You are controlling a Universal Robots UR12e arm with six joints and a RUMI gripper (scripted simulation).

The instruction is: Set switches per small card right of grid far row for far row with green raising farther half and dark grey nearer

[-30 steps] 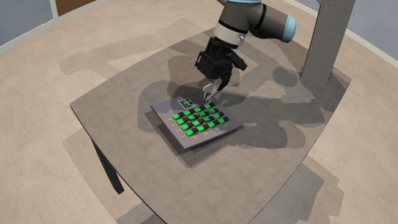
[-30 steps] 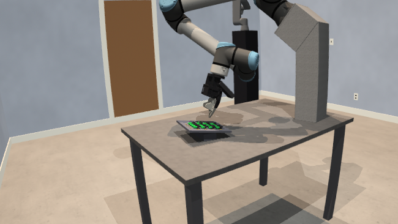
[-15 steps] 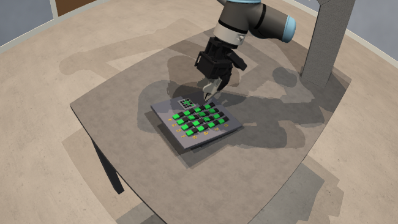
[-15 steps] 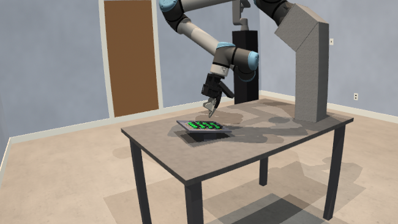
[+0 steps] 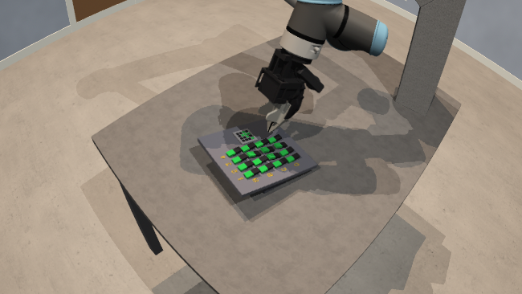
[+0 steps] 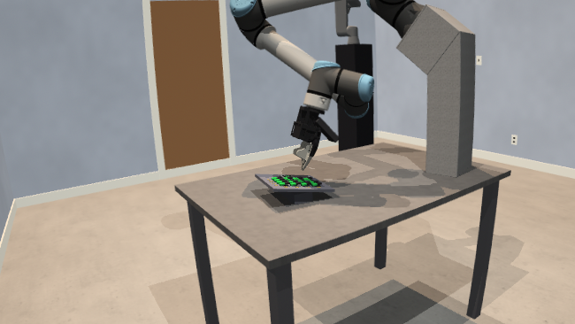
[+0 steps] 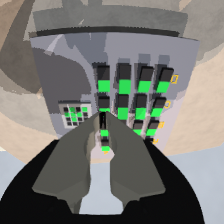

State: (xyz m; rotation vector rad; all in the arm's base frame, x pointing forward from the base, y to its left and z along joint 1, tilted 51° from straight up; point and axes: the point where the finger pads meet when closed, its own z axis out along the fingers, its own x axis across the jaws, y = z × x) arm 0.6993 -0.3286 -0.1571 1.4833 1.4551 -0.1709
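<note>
My hand point(image 5: 275, 125) is pinched fully shut with nothing in it, the two pale fingers pressed into a single point that hangs just above the near edge of the switch panel point(image 5: 217, 149), beside the small card point(image 5: 243, 135). The grid of rocker switches point(image 5: 263, 155) lies directly ahead of the tip on the sloped grey panel, which sits near the middle of the tabletop point(image 5: 169, 120). Each switch shows a green half and a dark half, but I cannot make out which halves are raised, nor read the card's squares clearly enough to compare them. So I judge the matching unfinished, or at least unchecked; I touch no switch at present. Yellow marks point(image 5: 255, 180) run along two panel edges. The grey pedestal point(image 5: 430, 52) carrying my arm stands well apart at the tabletop's corner, and nothing blocks my way to the switches.
</note>
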